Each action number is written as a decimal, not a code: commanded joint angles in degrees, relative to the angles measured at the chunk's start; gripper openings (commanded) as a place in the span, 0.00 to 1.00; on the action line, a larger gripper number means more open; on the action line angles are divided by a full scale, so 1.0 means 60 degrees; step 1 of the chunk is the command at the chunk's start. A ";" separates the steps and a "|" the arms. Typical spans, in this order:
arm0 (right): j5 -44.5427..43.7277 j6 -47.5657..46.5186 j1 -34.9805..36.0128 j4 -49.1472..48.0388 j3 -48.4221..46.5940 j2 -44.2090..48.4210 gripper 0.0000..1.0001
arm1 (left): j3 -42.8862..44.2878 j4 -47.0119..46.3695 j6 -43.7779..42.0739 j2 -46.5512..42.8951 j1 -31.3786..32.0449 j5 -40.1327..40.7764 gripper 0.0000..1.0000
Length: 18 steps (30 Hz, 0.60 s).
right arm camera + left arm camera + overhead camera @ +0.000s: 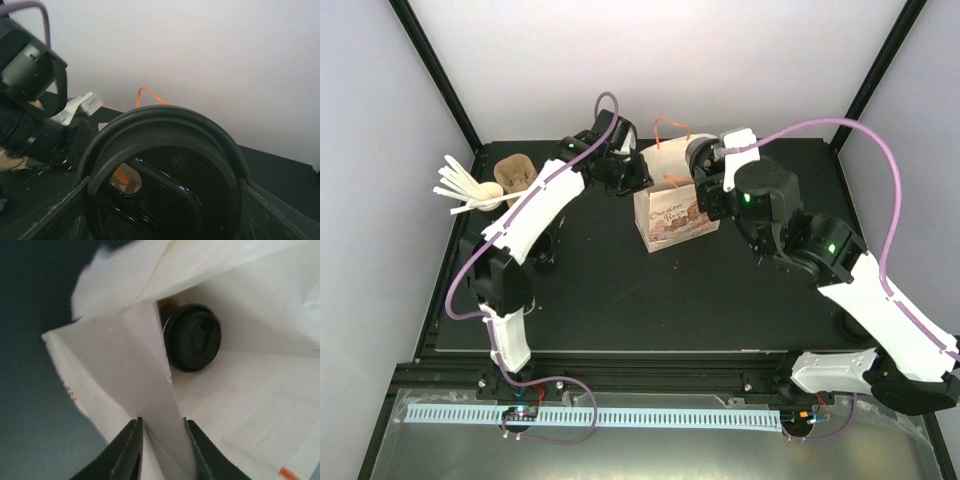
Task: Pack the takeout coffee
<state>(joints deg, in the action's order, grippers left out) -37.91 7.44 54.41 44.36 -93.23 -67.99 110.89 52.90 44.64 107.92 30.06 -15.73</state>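
Note:
A white paper bag (672,212) with orange handles stands at the middle back of the black table. One takeout coffee (192,337), showing its black lid, sits deep inside the bag in the left wrist view. At the bag's left rim, my left gripper (161,422) (634,172) has a fold of the bag's wall between its narrowed jaws, touching both fingers. My right gripper (165,205) (708,168) hangs over the bag's right top, shut on a second takeout coffee (165,150). Its black lid fills the right wrist view.
A brown pulp cup carrier (516,176) and a cup of white stirrer sticks (465,190) stand at the table's back left, beside the left arm. Black frame posts rise at both back corners, and white walls close in the back and sides.

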 commanded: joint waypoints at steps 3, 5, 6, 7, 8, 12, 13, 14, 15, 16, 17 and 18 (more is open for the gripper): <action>0.2791 0.0562 -0.1132 0.1869 -0.2047 -0.1032 0.56 | -0.0001 0.1996 -0.1544 -0.0644 -0.0103 -0.0577 0.07; 0.3143 0.0726 -0.1198 0.2415 -0.2550 -0.1398 0.55 | -0.0421 0.2011 -0.1914 -0.1032 -0.0093 -0.0733 0.02; 0.3314 0.0822 -0.1222 0.2655 -0.2779 -0.1583 0.55 | -0.0629 0.2008 -0.2053 -0.1257 -0.0097 -0.0766 0.02; 0.3486 0.0881 -0.1234 0.2864 -0.2921 -0.1707 0.54 | -0.0875 0.1964 -0.2167 -0.1465 -0.0097 -0.0787 0.02; 0.3591 0.0953 -0.1249 0.3006 -0.3032 -0.1807 0.54 | -0.1094 0.1933 -0.2288 -0.1698 -0.0094 -0.0801 0.01; 0.3822 0.0955 -0.1274 0.3514 -0.3326 -0.2143 0.54 | -0.1823 0.2007 -0.2752 -0.2481 -0.0098 -0.0916 0.01; 0.3833 0.0904 -0.1266 0.3655 -0.3436 -0.2246 0.54 | -0.1973 0.2108 -0.2902 -0.2652 -0.0103 -0.0923 0.02; 0.3913 0.0866 -0.1273 0.3757 -0.3516 -0.2352 0.54 | -0.2103 0.2194 -0.3039 -0.2824 -0.0094 -0.0955 0.02; 0.4022 0.0808 -0.1266 0.3832 -0.3544 -0.2387 0.54 | -0.2293 0.2342 -0.3157 -0.3035 -0.0091 -0.0986 0.01; 0.4293 0.0755 -0.1275 0.3872 -0.3499 -0.2417 0.54 | -0.2434 0.2450 -0.3301 -0.3220 -0.0091 -0.1014 0.01; 0.4520 0.0716 -0.1263 0.3895 -0.3379 -0.2447 0.53 | -0.2620 0.2528 -0.3453 -0.3429 -0.0095 -0.1067 0.01; 0.4777 0.0691 -0.1261 0.3931 -0.3262 -0.2484 0.53 | -0.2808 0.2565 -0.3589 -0.3615 -0.0091 -0.1120 0.02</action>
<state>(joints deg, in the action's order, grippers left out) -14.87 12.32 47.11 64.73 -112.71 -82.46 96.64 64.79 28.27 90.56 29.69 -20.10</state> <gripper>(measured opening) 0.742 0.020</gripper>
